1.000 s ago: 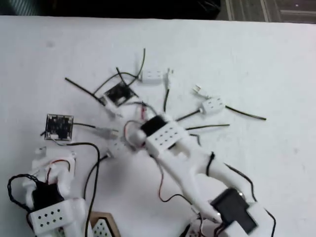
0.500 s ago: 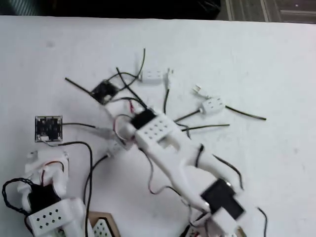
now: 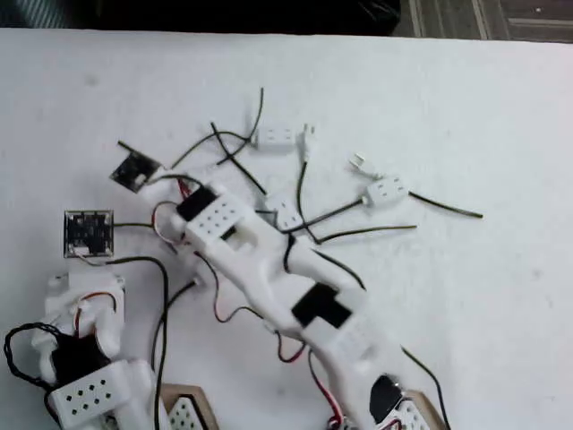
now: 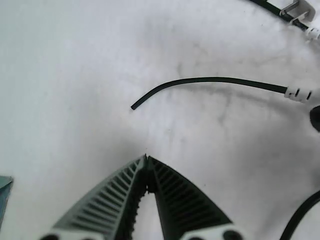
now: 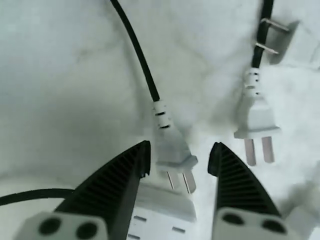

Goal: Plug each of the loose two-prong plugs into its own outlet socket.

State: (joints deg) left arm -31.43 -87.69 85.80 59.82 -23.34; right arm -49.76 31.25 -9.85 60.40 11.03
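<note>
The right claw is open, jaws wide apart and gripping nothing. A white two-prong plug lies on the tabletop between its fingers. It lies close to one finger and apart from the other. The plug's prongs reach the near edge of a white outlet socket lying deeper inside the right claw; whether they enter the slots cannot be told. A second plug lies just outside the right claw, beside the other finger, prongs bare. The prongs of a third plug lie farther out from the right claw on the same side. In the high view the right arm crosses the middle of the tabletop diagonally. Two more outlet sockets lie beyond it, well apart from the right claw. The far tabletop edge is well apart, with wide bare surface between. The left claw is closed, fingertips meeting on nothing, over bare tabletop. A black cable end lies near its tips.
</note>
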